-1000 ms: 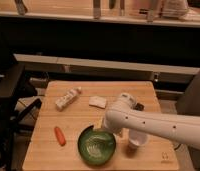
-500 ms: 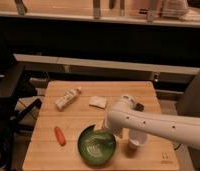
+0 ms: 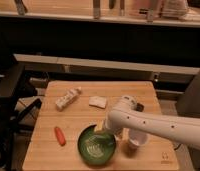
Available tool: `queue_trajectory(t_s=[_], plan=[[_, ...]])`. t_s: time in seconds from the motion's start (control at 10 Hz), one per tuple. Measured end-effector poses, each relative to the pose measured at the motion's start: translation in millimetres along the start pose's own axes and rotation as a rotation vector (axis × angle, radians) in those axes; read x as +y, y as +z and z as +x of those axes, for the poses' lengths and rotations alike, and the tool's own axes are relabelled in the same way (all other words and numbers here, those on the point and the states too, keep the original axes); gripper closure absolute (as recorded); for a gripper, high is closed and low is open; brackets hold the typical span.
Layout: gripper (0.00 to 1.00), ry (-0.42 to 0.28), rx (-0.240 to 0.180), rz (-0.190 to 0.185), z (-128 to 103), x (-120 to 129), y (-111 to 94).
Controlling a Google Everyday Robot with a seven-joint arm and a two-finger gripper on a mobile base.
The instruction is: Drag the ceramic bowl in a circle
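Note:
The ceramic bowl [image 3: 95, 146], wide, dark green with a pale pattern inside, sits on the wooden table [image 3: 48, 155] near the front edge. My white arm reaches in from the right, and the gripper [image 3: 105, 133] is at the bowl's far right rim, reaching down into it. The arm's wrist covers the gripper's end.
A small white cup [image 3: 136, 141] stands just right of the bowl under the arm. An orange carrot [image 3: 59, 135] lies left of the bowl. A bottle and a pale packet [image 3: 98, 102] lie farther back. A dark chair [image 3: 8, 100] stands left.
The gripper has moved down slightly; the bowl and the other objects have not moved.

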Motion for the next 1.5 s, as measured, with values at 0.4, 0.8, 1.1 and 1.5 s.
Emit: queue_trajectory(t_s=[0.4, 0.8, 1.1, 1.5], plan=[[0.2, -0.002, -0.02, 0.01, -1, 3, 7], [0.2, -0.006, -0.037, 0.01, -2, 6, 12], [0.2, -0.01, -0.047, 0.009, -2, 7, 15], [0.2, -0.018, -0.059, 0.004, -1, 9, 17]])
